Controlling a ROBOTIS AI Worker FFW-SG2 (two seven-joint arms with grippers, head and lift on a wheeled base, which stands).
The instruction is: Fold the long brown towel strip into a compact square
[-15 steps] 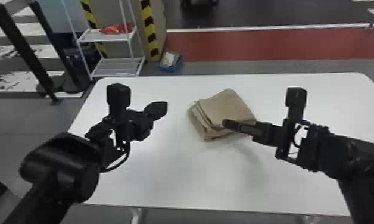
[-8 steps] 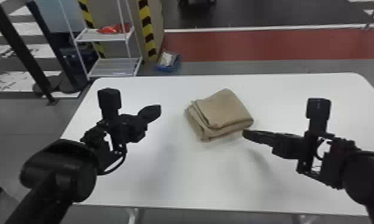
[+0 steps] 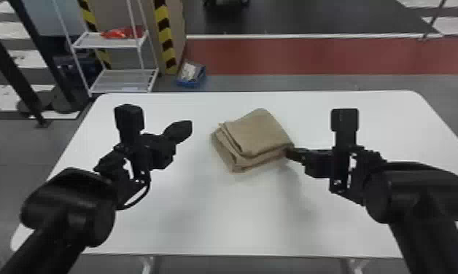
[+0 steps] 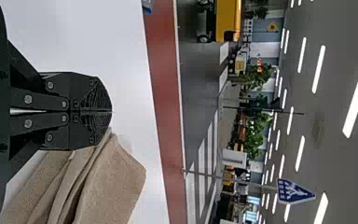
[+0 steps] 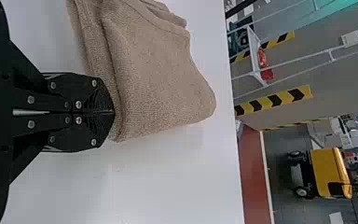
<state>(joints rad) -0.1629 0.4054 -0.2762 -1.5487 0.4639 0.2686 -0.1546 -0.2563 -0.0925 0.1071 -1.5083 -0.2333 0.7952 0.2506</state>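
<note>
Nearest, the left arm [image 3: 71, 204] and right arm [image 3: 418, 193] come in from the bottom and right side, each carrying a tool over the white desk [image 3: 217, 222]. The left tool [image 3: 189, 126] has its two flat fingers pressed together, and hangs to the left of the folded towel, well short of touching it in the head view. The right tool [image 3: 288, 151] is also pressed together, its tips right up at the towel's near right corner; in the right wrist view, the right tool [image 5: 114, 112] meets the thick folded edge, with no cloth seen between its fingers. The towel [image 3: 255, 134] lies flat on the desk between the two tools, much closer to the right one. It is a brown, roughly square stack, turned at an angle, with several layers showing along the side facing the left tool. Past both tools runs the desk's far edge. Beyond the left tool and left of its tips stands a white rack [image 3: 108, 45] with a red item [image 3: 120, 33] on its upper shelf; roughly straight beyond those tips, a blue box [image 3: 190, 83] sits on the floor. Beyond the right tool is a red floor strip [image 3: 312, 56], then dark flooring [image 3: 312, 16] farther out.
</note>
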